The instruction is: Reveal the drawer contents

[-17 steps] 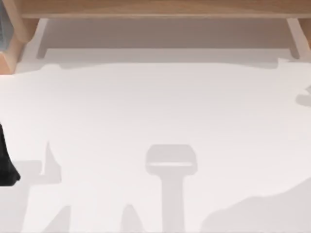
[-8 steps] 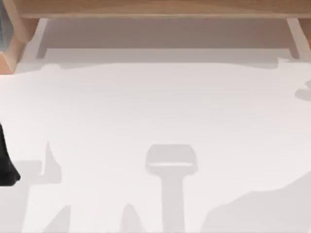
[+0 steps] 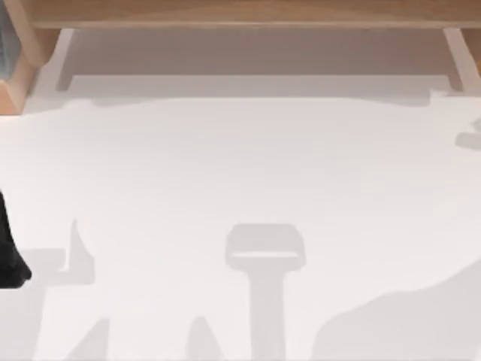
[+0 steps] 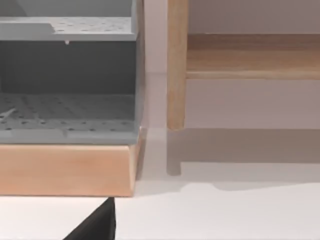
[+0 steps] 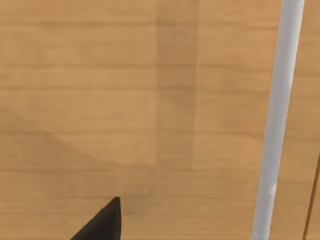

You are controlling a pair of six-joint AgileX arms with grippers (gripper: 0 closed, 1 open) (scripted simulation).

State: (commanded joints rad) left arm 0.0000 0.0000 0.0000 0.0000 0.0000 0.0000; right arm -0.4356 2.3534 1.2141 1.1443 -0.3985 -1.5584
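At table's right edge, arm shadow shifted slightly (end effector state: can't tell).

No writing, label, brand, number or sign can be read on anything here.

Setting: a rendered simulation is showing a plain, workshop-like tabletop bench rather than a lived-in room.
Surface: a bare white table is filling the top view, with only soft grey shadows lying across it.
Furniture: a light wooden frame is running along the far edge, standing on pale legs.
Storage: a grey perforated shelf unit is sitting on a wooden base, just beside a wooden post.
Wood front: a wood-grain panel with a white bar handle is facing the right wrist camera.
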